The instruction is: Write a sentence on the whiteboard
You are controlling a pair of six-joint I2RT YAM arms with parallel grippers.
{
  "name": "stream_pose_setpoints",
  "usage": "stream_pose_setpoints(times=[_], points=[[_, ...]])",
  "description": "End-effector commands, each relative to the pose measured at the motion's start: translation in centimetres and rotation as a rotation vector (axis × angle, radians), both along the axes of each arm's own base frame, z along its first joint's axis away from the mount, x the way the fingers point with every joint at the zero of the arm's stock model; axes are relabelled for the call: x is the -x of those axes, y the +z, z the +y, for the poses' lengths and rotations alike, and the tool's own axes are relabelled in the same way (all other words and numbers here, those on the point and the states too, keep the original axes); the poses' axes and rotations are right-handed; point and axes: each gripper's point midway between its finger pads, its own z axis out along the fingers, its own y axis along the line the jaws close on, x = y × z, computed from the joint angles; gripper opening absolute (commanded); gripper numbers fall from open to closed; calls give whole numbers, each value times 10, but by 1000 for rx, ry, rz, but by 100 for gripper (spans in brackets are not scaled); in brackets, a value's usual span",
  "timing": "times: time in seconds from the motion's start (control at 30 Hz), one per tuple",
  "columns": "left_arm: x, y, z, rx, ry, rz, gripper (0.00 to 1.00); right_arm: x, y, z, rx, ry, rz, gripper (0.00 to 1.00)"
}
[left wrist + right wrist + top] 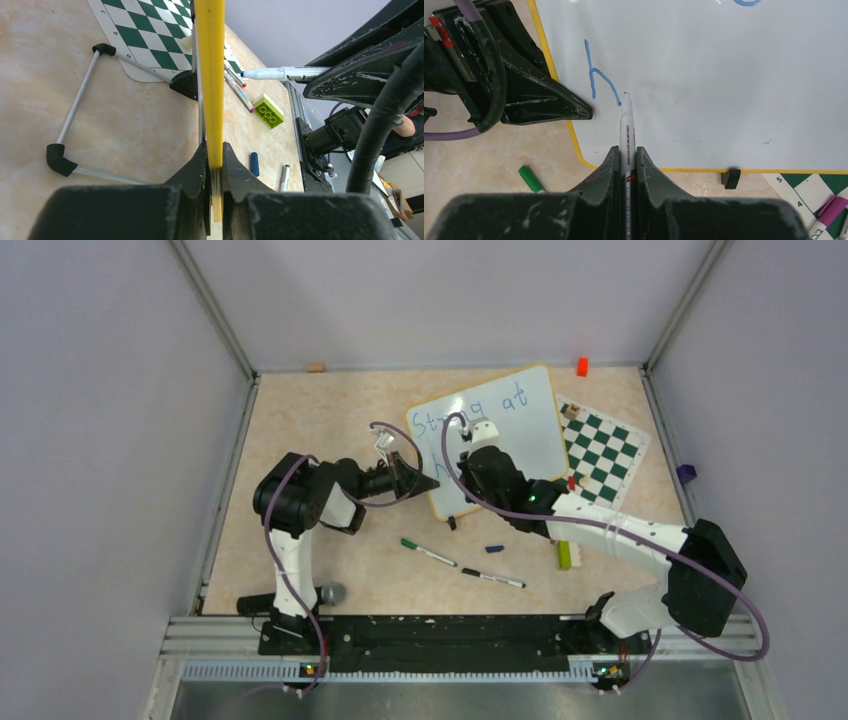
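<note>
The left gripper (418, 478) sits at the left edge of the whiteboard (530, 435), and its jaws are pinched tight on the board's yellow rim. I think it holds the board there so it does not slide when the pen pushes on it. The whiteboard lies in the middle of the table, turned a bit sideways. The sentence (430, 423) is only partly done. The top line reads "Strong at" in blue, and under it, near the left edge of the whiteboard, there is one blue letter h (590, 75). Just right of that letter is the tip of the marker (627, 122), touching the board or very close to it. The right gripper (627, 152) has its jaws squeezed shut on the marker, which points straight out, so the tip can draw the next letter. To the right of the whiteboard lies the chessboard (600, 450), touching its corner or tucked a little under it. From above, the right arm covers the lower part of the whiteboard, so the second line is hidden there. The left wrist camera sees the board only edge-on, so no writing shows there.
</note>
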Motion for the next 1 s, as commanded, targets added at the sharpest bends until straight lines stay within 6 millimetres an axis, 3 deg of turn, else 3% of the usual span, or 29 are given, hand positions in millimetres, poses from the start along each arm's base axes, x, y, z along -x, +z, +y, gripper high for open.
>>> stream_pose_setpoints(times=[0.0, 0.97], points=[[23, 10, -12, -5, -112, -146, 0, -8, 19, 12, -11, -4, -34, 0], [24, 8, -12, -8, -115, -147, 0, -13, 14, 24, 1, 51, -59, 0]])
